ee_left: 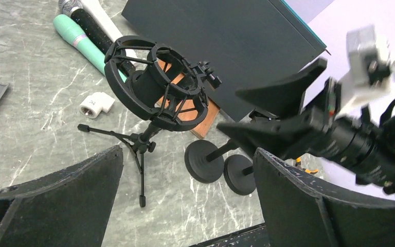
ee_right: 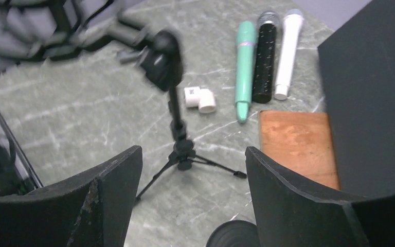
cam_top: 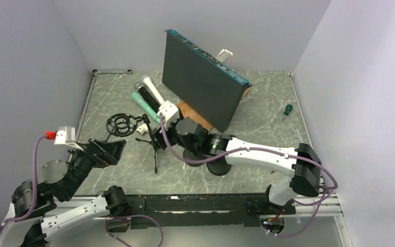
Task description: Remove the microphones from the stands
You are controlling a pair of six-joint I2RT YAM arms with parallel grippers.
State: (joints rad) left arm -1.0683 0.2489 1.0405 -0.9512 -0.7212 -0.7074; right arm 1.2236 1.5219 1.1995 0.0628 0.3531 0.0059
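- Plainly off its mount, the black microphone (ee_right: 264,62) lies flat on the tabletop (cam_top: 267,128) toward the far left corner, between a green microphone (ee_right: 244,67) and a white microphone (ee_right: 287,56), the three side by side.
- Nearer the front edge, the tripod stand (ee_right: 177,128) is upright, apart from them, with its ring shock mount (ee_left: 154,82) on top.
- A small white elbow fitting (ee_right: 200,99) lies between the stand and the green microphone.
- The right gripper (ee_right: 193,195) hovers by the stand, fingers spread, pinching nothing.
- The left gripper (ee_left: 185,206) hangs near the left edge, spread wide and empty.
- A wooden board (ee_right: 298,144) and a leaning black panel (cam_top: 200,85) sit right of the microphones.
- A green-handled screwdriver (cam_top: 287,110) lies near the right edge.
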